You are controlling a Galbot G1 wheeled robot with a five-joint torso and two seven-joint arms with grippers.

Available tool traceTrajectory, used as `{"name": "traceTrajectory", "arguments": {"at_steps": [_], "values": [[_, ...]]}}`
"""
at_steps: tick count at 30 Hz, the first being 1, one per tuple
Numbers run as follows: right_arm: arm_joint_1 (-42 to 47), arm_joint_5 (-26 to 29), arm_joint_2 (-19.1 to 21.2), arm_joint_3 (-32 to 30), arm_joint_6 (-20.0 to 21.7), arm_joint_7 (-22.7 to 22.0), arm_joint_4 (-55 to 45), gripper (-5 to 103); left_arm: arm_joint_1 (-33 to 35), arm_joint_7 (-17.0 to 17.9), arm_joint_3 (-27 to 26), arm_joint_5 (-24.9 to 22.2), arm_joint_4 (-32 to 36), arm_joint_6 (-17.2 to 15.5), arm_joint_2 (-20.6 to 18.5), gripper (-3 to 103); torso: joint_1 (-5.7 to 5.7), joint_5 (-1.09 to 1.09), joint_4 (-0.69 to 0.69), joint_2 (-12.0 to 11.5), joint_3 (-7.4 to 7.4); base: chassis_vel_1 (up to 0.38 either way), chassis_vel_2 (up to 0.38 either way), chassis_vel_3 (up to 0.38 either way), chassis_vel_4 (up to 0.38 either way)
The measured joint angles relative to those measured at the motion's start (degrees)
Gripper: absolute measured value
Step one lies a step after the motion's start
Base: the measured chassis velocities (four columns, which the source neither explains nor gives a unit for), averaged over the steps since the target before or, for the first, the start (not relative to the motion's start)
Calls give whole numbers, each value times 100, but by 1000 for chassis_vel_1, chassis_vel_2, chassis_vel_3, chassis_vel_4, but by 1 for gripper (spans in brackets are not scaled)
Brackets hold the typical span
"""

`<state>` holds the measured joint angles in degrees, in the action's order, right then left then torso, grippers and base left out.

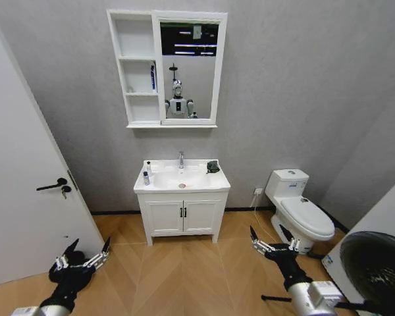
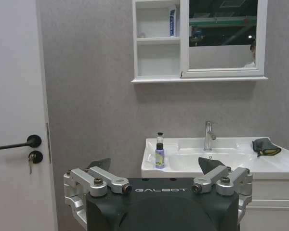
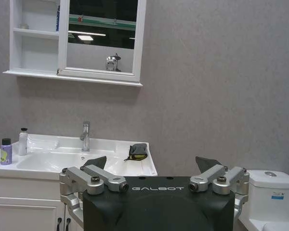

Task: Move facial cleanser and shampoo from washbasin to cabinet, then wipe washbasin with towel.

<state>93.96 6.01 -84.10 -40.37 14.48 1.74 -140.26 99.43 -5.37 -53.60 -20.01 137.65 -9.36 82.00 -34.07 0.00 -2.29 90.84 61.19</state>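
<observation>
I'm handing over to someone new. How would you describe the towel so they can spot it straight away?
Find the white washbasin under the wall cabinet, with the chrome tap at its back edge. The towel lies crumpled on the basin's rim at the far corner on the robot's right of the tap. It is the one dark cloth there, with a bit of yellow; the two small bottles stand on the opposite side.

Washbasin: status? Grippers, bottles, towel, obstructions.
Left gripper and right gripper open, low, short of the washbasin. Two bottles on its left rim, towel right. Cabinet above. Floor ahead clear.
</observation>
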Motion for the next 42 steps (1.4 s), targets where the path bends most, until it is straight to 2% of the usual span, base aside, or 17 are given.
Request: {"name": "traceTrajectory", "arguments": {"at_steps": [4, 19, 34, 42], "values": [[32, -69, 3, -66, 144, 41, -34, 100, -32, 8, -35, -1, -2, -27, 21, 100, 0, 0, 0, 0, 0, 0, 0, 0, 0], [35, -89, -38, -85, 211, 54, -77, 100, -115, 7, -55, 18, 23, -80, 7, 100, 0, 0, 0, 0, 0, 0, 0, 0, 0], [50, -90, -48, -90, 116, 46, -22, 100, -90, -32, -81, 92, 51, -54, 41, 100, 2, 0, 0, 1, 0, -15, 14, 14, -17], [115, -106, -56, -97, 17, 61, -6, 100, -88, -33, -127, 70, 59, -49, 43, 100, 0, 1, 0, 0, 1, -149, 151, 173, -153]]}}
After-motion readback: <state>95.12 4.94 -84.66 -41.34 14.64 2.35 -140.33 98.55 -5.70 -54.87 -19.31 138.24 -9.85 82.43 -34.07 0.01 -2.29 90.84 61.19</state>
